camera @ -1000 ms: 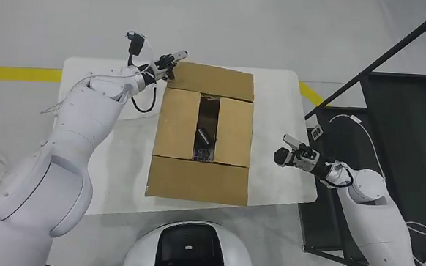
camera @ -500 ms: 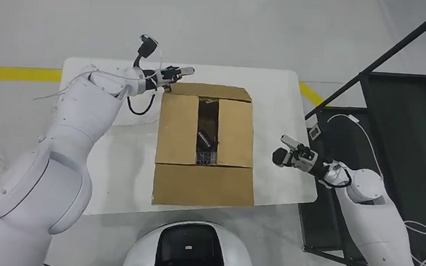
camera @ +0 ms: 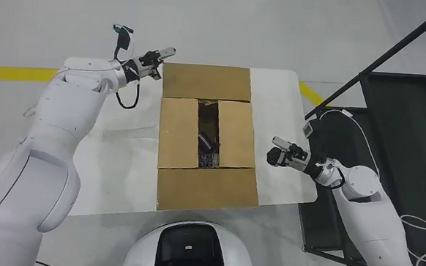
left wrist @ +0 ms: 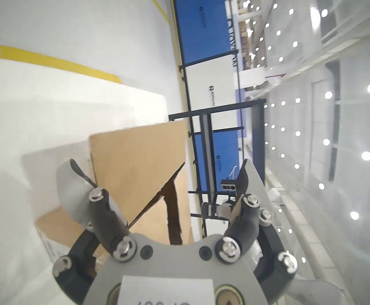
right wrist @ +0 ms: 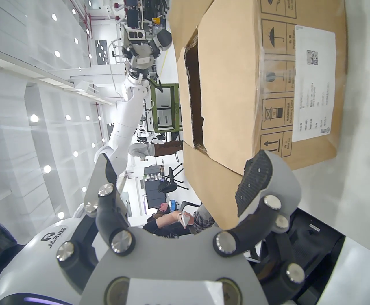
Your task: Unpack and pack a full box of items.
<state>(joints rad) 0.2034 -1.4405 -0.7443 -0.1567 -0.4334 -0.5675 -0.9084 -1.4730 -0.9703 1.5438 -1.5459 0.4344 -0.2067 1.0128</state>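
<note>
We glimpse box (camera: 178,134) contents only through narrow gap between flaps (camera: 236,134): dark items (camera: 206,141), too small for us to name. Right wrist view: box runs past picture edge, interior black, label (right wrist: 313,86) print blurred. Left wrist view: left gripper (left wrist: 159,169) hides box base.

The box (camera: 177,142) is brown cardboard, with a white label (right wrist: 313,83) and black marks on its side. The table (camera: 274,100) is white. A yellow stripe (camera: 19,73) crosses the grey floor (camera: 278,27). The right gripper (right wrist: 180,160) is grey with a black dotted pad (right wrist: 254,179).
</note>
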